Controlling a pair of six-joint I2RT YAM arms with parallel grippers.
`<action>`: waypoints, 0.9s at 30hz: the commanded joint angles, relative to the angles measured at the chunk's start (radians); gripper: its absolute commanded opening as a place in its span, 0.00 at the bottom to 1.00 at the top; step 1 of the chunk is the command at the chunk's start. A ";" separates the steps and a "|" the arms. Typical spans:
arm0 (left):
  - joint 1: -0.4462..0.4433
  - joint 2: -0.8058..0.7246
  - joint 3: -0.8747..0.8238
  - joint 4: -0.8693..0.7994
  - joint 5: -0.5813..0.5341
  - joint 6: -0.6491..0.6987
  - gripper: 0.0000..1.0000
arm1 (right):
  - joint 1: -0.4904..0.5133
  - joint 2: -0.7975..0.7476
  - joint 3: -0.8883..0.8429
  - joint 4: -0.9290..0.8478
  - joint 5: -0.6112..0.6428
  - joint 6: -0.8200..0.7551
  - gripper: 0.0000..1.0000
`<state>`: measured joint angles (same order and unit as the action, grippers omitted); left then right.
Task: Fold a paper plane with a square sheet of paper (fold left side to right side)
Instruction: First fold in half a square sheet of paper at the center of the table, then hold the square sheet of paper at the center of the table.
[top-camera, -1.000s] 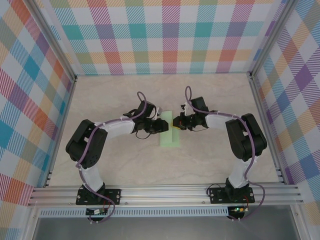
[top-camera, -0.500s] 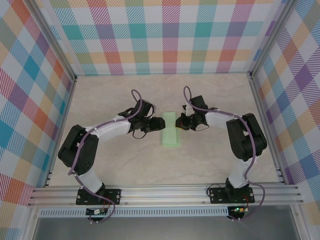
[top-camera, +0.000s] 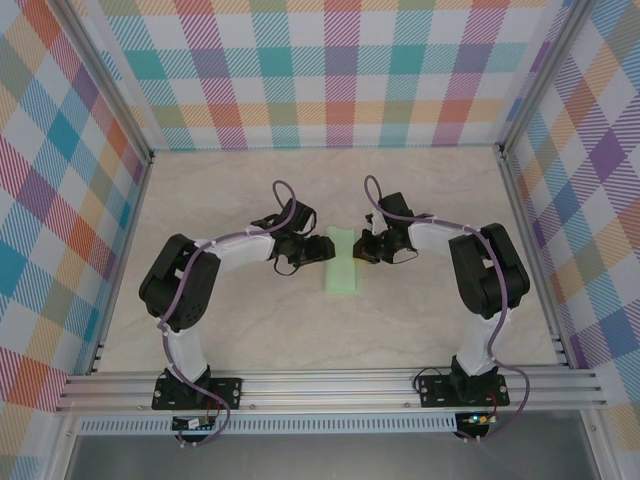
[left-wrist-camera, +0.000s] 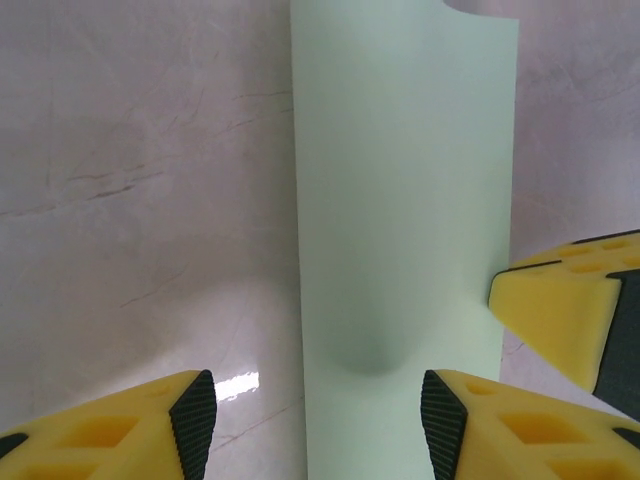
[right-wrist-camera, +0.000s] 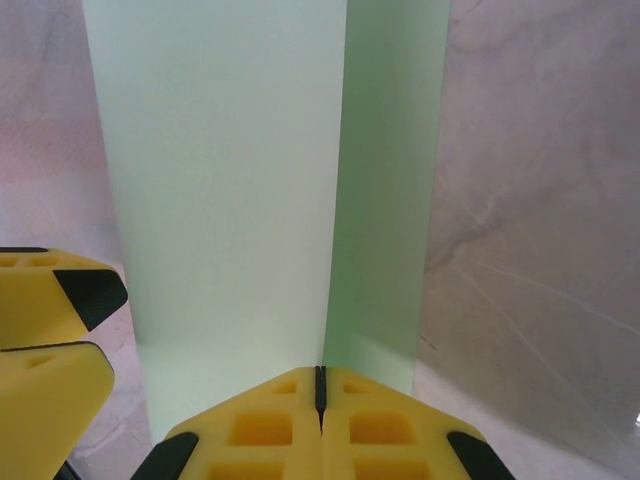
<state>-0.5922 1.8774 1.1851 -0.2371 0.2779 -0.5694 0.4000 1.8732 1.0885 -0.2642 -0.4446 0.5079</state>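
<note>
Paper (top-camera: 341, 262) is lying flat on the table (top-camera: 420, 330), folded into a long narrow strip: thin, matte, pale green, unmarked. My right wrist view is showing two layers, with the top layer's straight edge running into my fingertips.

My left gripper (left-wrist-camera: 318, 420) is sitting at the paper's left side, jaws moderately apart and gripping nothing. The fingers (left-wrist-camera: 110, 430) are yellow and foam-like with black pads, and a soft dent is showing in the paper between them.

My right gripper (right-wrist-camera: 320, 400) is pressing at the paper's right side, fingers fully together. I can't tell whether paper is pinched in the seam.

One corner is looking curled. The wrist views are cutting off the paper's ends. The table is glossy, pale and marble-veined.
</note>
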 joint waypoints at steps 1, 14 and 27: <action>-0.021 0.031 0.042 -0.030 0.012 -0.012 0.58 | 0.007 0.017 0.024 -0.032 0.007 -0.024 0.05; -0.044 0.106 0.103 -0.095 0.000 0.000 0.54 | 0.007 0.019 0.031 -0.043 0.024 -0.031 0.10; -0.046 0.124 0.107 -0.106 -0.007 -0.008 0.54 | 0.002 -0.145 0.040 -0.168 0.196 -0.093 0.41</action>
<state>-0.6289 1.9759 1.2743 -0.2943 0.2745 -0.5690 0.4000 1.7954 1.1141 -0.3653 -0.3305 0.4538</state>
